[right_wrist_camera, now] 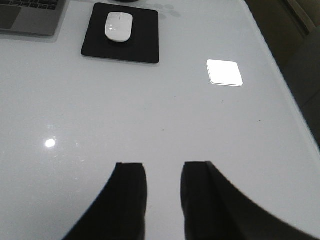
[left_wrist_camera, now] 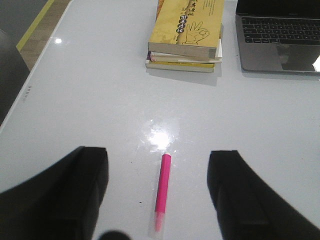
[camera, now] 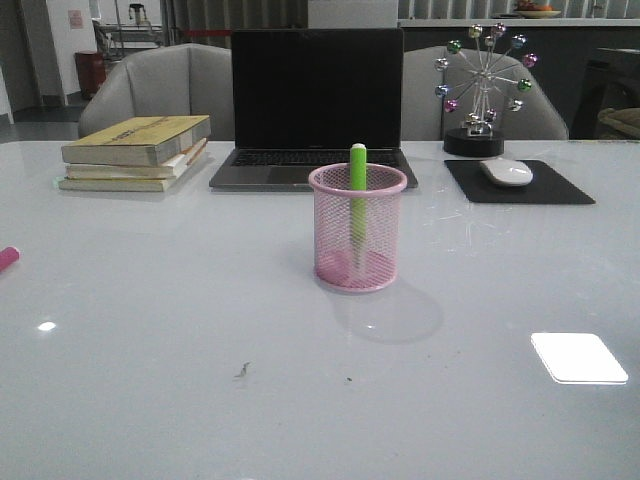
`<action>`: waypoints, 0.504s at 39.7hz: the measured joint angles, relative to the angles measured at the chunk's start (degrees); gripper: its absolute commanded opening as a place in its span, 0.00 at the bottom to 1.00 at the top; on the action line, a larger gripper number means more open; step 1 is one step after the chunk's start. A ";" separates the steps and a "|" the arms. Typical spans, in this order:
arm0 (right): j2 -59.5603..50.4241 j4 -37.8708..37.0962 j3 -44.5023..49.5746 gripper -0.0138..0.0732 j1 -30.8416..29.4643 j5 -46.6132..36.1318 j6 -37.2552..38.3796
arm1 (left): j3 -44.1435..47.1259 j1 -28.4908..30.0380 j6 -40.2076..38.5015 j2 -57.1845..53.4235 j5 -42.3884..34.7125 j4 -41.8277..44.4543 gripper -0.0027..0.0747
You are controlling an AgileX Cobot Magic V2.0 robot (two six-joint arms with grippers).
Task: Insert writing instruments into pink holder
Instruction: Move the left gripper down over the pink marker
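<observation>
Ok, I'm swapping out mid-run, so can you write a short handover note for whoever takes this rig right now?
Left end effector: open, empty, its fingers high above the table, not touching the pink marker.
Right end effector: open, empty, above bare table short of the mouse pad.
Pink mesh holder: upright at mid-table, in front of the laptop.
Done: the green marker stands in the holder, top above the rim.
Left: the pink marker lies flat near the table's left edge. Probably lower the left end effector to it and close, then carry it to the holder.
</observation>
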 measured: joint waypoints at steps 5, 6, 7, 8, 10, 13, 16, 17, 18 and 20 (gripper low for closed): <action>-0.09 -0.14 0.04 0.53 0.00 0.00 -0.02 | 0.00 0.00 0.00 0.00 -0.11 0.00 0.67; -0.09 -0.14 0.04 0.53 0.00 0.00 -0.02 | 0.00 0.00 0.00 0.00 -0.22 0.00 0.67; -0.09 -0.14 0.04 0.53 0.00 0.00 -0.02 | 0.00 0.00 0.00 0.00 -0.22 0.00 0.67; -0.09 -0.14 0.04 0.53 0.00 0.00 -0.02 | 0.00 0.00 0.00 0.00 -0.30 0.00 0.67; -0.09 -0.14 0.04 0.53 0.00 0.00 -0.02 | 0.00 0.00 0.00 0.00 -0.35 0.00 0.67; -0.09 -0.14 0.04 0.53 0.00 0.00 -0.02 | 0.00 0.00 0.00 0.00 -0.44 0.00 0.67; -0.09 -0.18 0.04 0.53 0.00 0.00 -0.02 | 0.00 0.00 0.00 0.00 -0.44 0.00 0.67; -0.09 -0.18 0.04 0.53 0.00 0.00 -0.02 | 0.00 0.00 0.00 0.00 -0.44 0.00 0.67; -0.09 -0.18 0.04 0.53 0.00 0.00 -0.02 | 0.00 0.00 0.00 0.00 -0.44 0.00 0.67; -0.09 -0.18 0.04 0.53 0.00 0.00 -0.02 | 0.00 0.00 0.00 0.00 -0.44 0.00 0.67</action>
